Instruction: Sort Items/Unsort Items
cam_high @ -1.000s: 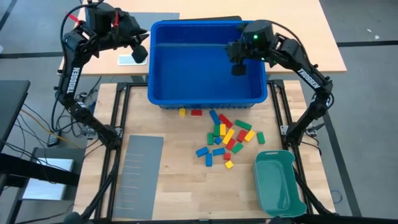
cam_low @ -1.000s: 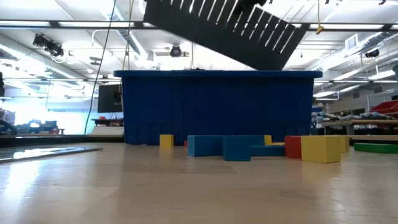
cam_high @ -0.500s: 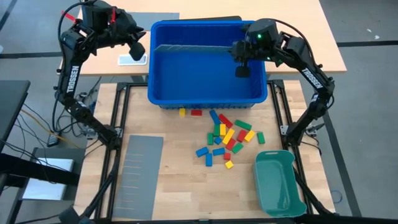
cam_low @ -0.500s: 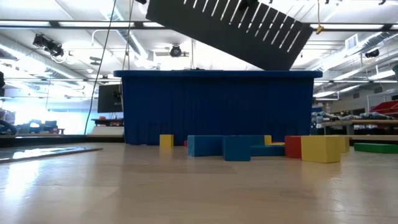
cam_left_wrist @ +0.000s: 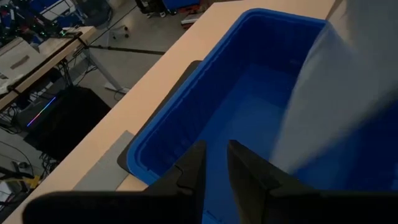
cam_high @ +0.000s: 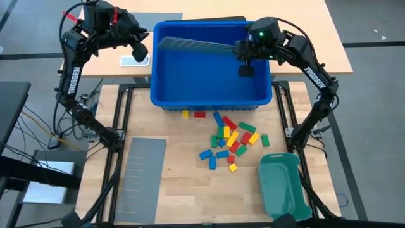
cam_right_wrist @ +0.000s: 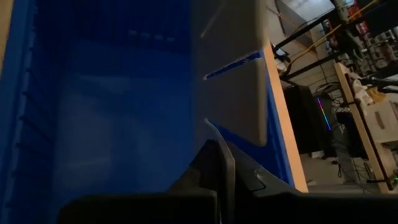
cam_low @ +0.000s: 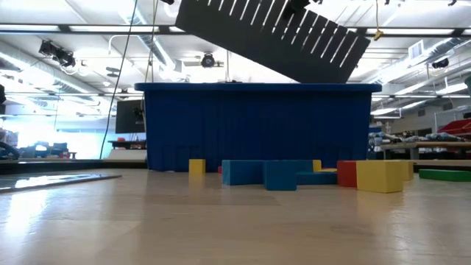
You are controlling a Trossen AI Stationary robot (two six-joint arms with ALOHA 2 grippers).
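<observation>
Loose red, yellow, green and blue blocks [cam_high: 231, 139] lie in a heap on the table in front of the blue bin [cam_high: 212, 95]; the low view shows them as a row of blocks [cam_low: 294, 174]. A grey slotted divider sheet [cam_high: 196, 46] hangs tilted over the bin, with my right gripper [cam_high: 244, 65] shut on it. In the low view the sheet [cam_low: 272, 37] slants, its left end higher. My left gripper [cam_high: 140, 49] hovers by the bin's far left corner, its fingers [cam_left_wrist: 214, 171] a narrow gap apart with nothing between them. My right gripper pinches an edge of the divider sheet [cam_right_wrist: 219, 144] between its two fingers, near the sheet's right end. The fingers slant down from the table's right. The sheet runs leftward from the hold over the bin, tilted and lifted above the bin's rim.
A second grey slotted sheet [cam_high: 140, 174] lies flat at the table's near left. A teal tray [cam_high: 283, 187] sits at the near right. A yellow block [cam_high: 185, 114] and a red block [cam_high: 200, 114] lie by the bin's front wall. A white flat object [cam_high: 133, 61] lies left of the bin.
My right gripper has rolled with the divider sheet. Seen from above, the sheet has tipped from edge-on to showing a broad grey face over the bin. In the low view its left end has shifted a little to the right. The blocks have not moved.
</observation>
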